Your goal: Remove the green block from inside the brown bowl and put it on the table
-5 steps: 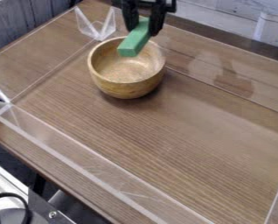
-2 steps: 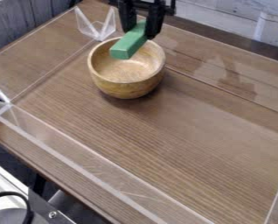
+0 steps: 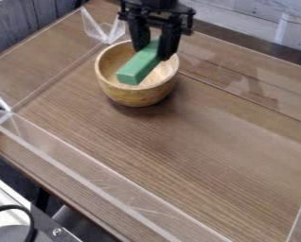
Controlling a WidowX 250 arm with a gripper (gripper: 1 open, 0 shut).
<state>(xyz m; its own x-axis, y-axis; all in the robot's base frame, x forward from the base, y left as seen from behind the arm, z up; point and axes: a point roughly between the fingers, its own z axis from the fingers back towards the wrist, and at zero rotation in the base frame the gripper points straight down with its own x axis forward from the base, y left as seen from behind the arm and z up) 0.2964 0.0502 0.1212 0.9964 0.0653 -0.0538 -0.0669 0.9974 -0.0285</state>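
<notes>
wooden bowl's far rim partly hidden by the black end effector, green block's upper end covered by it, robot arm cut off by the top edge, wood-grain desk cropped at the right

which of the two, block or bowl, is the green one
The block is the green one: the small bar tilted between the dark fingers of the pincer, over the bowl. The bowl is round and light brown.

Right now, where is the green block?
The green block is at the camera view's upper left, over the brown bowl, just below the gripper.
</notes>
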